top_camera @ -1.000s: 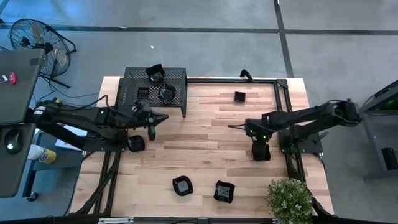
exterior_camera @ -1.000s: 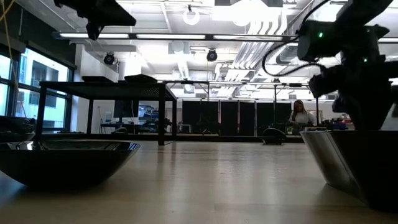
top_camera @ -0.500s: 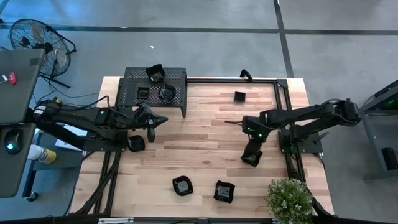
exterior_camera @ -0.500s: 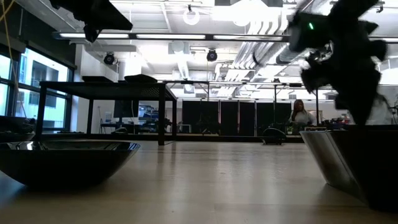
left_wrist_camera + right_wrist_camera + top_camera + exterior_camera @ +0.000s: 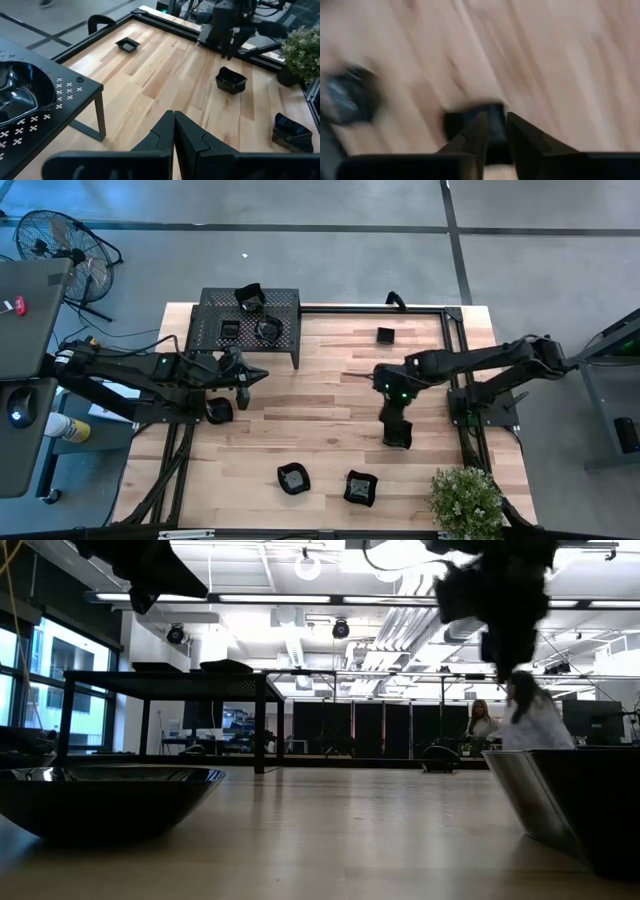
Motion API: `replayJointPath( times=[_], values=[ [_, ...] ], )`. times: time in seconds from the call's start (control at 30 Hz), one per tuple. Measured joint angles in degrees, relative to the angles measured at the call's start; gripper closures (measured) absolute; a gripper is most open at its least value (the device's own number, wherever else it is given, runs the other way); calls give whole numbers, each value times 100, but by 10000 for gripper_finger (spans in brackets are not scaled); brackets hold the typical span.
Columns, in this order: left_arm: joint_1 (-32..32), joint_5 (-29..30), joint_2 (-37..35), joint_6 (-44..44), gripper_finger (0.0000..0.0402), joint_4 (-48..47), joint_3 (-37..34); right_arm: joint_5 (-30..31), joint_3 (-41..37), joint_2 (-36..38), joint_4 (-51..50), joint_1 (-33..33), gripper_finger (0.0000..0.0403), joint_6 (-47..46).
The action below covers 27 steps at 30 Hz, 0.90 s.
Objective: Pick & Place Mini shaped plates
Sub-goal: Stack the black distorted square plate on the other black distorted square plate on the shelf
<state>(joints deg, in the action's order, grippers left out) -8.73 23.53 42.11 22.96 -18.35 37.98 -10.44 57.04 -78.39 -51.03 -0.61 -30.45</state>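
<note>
Right tool (image 5: 397,438) shifted left over a small black plate (image 5: 399,433), grip unclear through blur, left tool (image 5: 173,131) clenched.

- Ceiling lights (image 5: 308,567) are glaring brightly — the room is looking evenly lit.
- Motion blur is smearing everything beyond the right gripper's fingers (image 5: 522,137).
</note>
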Motion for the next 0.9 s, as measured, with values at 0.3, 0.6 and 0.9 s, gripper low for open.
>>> replayJointPath(
  times=[0.3,0.6,0.9],
  values=[
    [0,0,0,87,401,-152,0,-423,-1401,11,657,-53,235,715],
    [0,-46,2,144,401,-303,0,-641,-2232,11,1656,-67,281,366],
    [0,-51,2,142,401,-347,0,-701,-1884,11,1868,-49,389,94]
  ],
)
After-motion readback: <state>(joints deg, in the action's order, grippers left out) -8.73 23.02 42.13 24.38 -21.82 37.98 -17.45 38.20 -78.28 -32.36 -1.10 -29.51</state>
